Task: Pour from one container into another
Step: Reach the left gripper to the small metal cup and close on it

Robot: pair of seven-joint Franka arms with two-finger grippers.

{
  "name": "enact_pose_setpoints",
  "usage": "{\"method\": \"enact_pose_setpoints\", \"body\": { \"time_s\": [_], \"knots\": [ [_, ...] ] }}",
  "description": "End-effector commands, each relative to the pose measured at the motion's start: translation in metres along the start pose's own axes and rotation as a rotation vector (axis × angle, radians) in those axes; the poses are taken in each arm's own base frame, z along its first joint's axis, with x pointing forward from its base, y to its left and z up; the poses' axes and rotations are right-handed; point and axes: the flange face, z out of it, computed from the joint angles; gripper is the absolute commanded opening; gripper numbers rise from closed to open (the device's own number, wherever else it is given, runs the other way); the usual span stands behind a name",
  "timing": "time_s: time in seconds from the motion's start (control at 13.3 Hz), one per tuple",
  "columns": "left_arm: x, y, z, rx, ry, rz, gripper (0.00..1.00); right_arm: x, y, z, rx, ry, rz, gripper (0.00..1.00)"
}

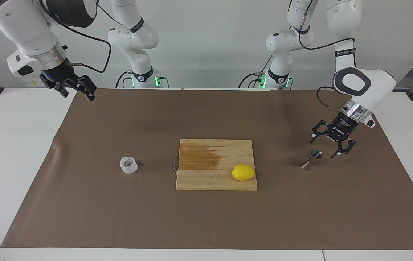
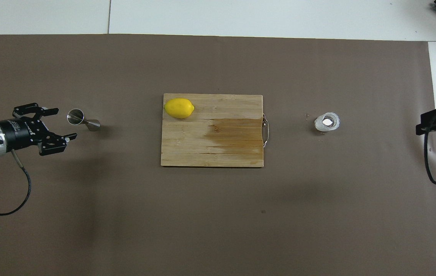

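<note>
Jigger point(image 1: 312, 158) stands just beside left gripper point(image 1: 322, 145) (jaws spread), untouched.

Two high cameras, set half a turn apart over one table

The facing view looks from high across the table toward the robots' bases, far enough back to take in the whole brown mat point(image 1: 83, 203) and both arms; the overhead view sits high above the robots' own end and looks steeply down and forward, tighter on the mat point(image 2: 218, 230) — only arm tips enter at its sides. Both share the mat's middle: the cutting board point(image 1: 206, 159) point(image 2: 218, 149), lemon point(image 1: 243, 172) point(image 2: 179, 108), jigger point(image 1: 311, 159) point(image 2: 83, 119) and clear cup point(image 1: 128, 165) point(image 2: 327, 122) — mirrored end for end.
</note>
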Motion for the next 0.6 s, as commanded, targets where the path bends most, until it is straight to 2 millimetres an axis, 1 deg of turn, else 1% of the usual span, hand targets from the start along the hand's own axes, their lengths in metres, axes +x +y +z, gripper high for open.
{"method": "enact_pose_setpoints", "body": {
  "time_s": [0.0, 0.15, 0.53],
  "knots": [
    [-0.0019, -0.0135, 0.0161, -0.021, -0.004, -0.027, 1.00, -0.0014, -0.0009, 0.0008, 0.023, -0.002, 0.011, 1.00],
    [-0.0026, -0.0162, 0.0185, -0.015, -0.002, -0.019, 1.00, -0.0009, -0.0010, 0.0016, 0.022, -0.003, 0.012, 1.00],
    [-0.0026, -0.0154, 0.0172, -0.020, -0.003, -0.010, 1.00, -0.0009, -0.0011, 0.0016, 0.024, -0.003, 0.011, 1.00]
  ]
}}
